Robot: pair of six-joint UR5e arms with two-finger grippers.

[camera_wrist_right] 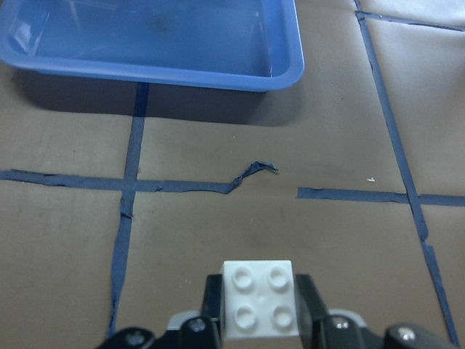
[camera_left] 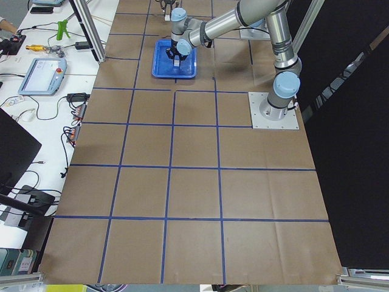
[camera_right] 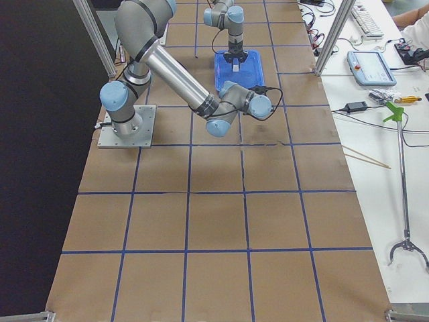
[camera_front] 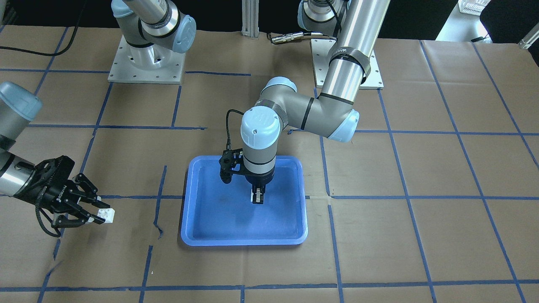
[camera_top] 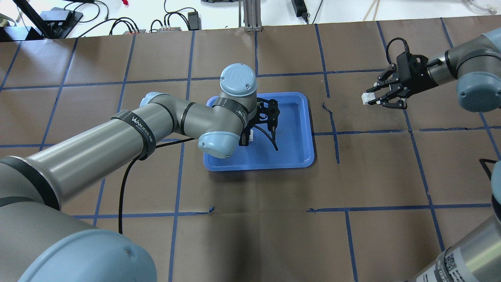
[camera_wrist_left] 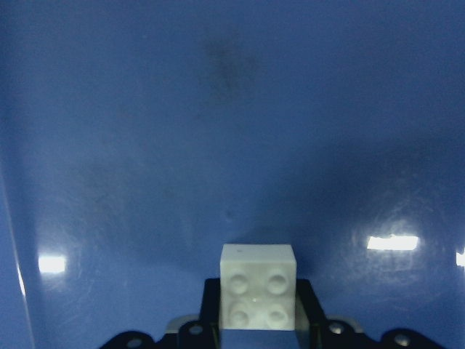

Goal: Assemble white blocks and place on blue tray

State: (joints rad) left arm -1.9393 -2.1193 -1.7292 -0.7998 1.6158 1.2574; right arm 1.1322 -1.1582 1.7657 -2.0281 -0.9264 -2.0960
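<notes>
My left gripper (camera_front: 257,198) points straight down over the middle of the blue tray (camera_front: 198,227) and is shut on a white block (camera_front: 255,195), held just above the tray floor. In the left wrist view that block (camera_wrist_left: 258,294) sits between the fingers with its studs facing the camera, over the tray floor (camera_wrist_left: 218,145). My right gripper (camera_front: 102,214) is well off to the side of the tray, above the brown paper, shut on the second white block (camera_front: 108,215). That block also shows in the right wrist view (camera_wrist_right: 259,298), with the tray's rim (camera_wrist_right: 283,76) far ahead.
Brown paper with a grid of blue tape (camera_top: 332,133) covers the table. A torn, lifted piece of tape (camera_wrist_right: 251,173) lies between my right gripper and the tray. The arm bases (camera_front: 145,63) stand at the robot's side. Cables and tools lie beyond the table edge (camera_top: 117,23).
</notes>
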